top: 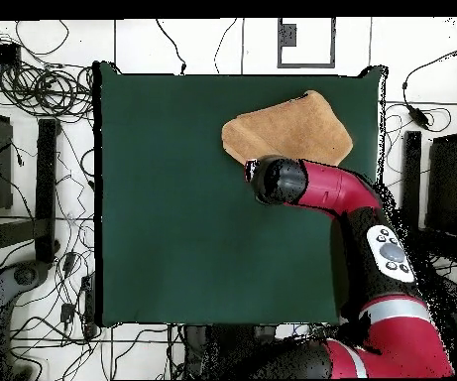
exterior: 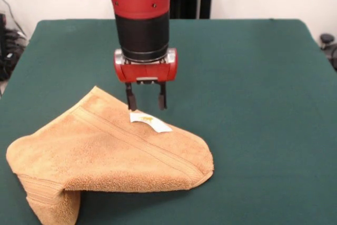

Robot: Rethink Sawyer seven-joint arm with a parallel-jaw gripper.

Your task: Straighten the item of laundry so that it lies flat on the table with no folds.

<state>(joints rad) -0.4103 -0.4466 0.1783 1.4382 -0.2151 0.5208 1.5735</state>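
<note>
The item of laundry (exterior: 105, 156) is an orange-tan towel lying folded over on itself at the front left of the green table (exterior: 253, 77). A woven band runs diagonally across its top layer, and a small white tag (exterior: 150, 121) sits at its far edge. One corner hangs down at the front left. My gripper (exterior: 146, 98) hovers just behind the tag, open, its two dark fingers pointing down with nothing between them. In the overhead view the towel (top: 296, 129) lies near the table's far right, and the arm's wrist (top: 277, 181) covers its near edge and hides the gripper.
The table's green top (top: 172, 198) stretches wide beside the towel. Cables and equipment (top: 34, 89) crowd the floor around the table edges. The red arm (top: 371, 248) reaches in across the table's right side in the overhead view.
</note>
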